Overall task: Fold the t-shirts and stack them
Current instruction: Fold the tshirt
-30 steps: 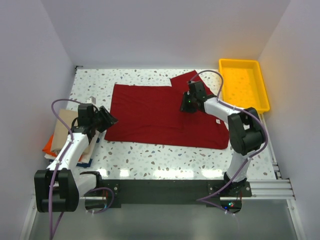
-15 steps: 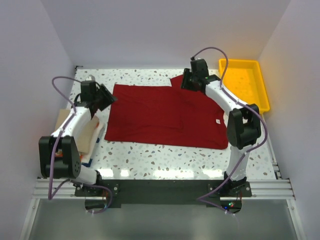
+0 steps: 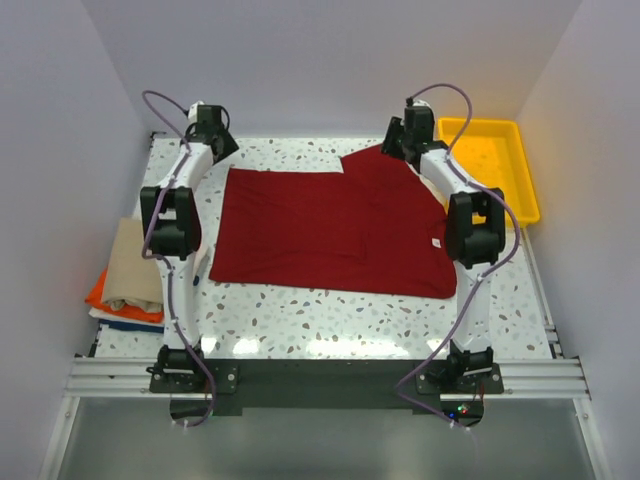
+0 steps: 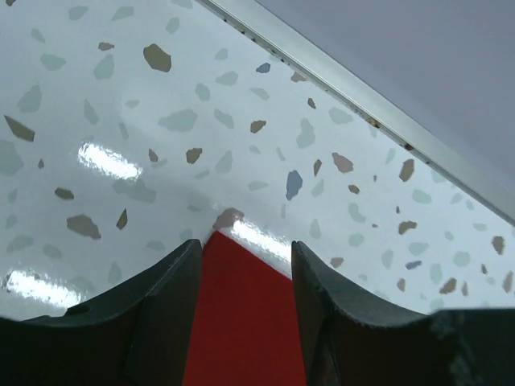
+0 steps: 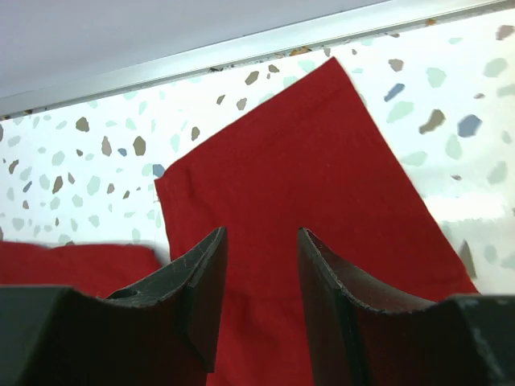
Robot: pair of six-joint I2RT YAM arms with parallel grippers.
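The dark red t-shirt (image 3: 330, 225) lies spread flat on the table, its white neck label (image 3: 437, 243) at the right. My left gripper (image 3: 222, 150) is open at the shirt's far left corner; in the left wrist view that corner (image 4: 241, 314) lies between the two fingers of the gripper (image 4: 245, 251). My right gripper (image 3: 392, 148) is open just above the far right sleeve (image 5: 322, 161), its fingers on either side of red cloth (image 5: 261, 237). The folded tan (image 3: 135, 260), orange (image 3: 100, 292) and blue (image 3: 135, 323) shirts are stacked at the left edge.
An empty yellow tray (image 3: 487, 170) stands at the back right. The table's back rail (image 4: 378, 121) and the wall are close beyond both grippers. Speckled tabletop (image 3: 330, 320) shows in front of the shirt.
Both arms have stretched toward the back of the table. The left gripper went from beside the stack to the shirt's far left corner. The right gripper went from mid-shirt to the far sleeve.
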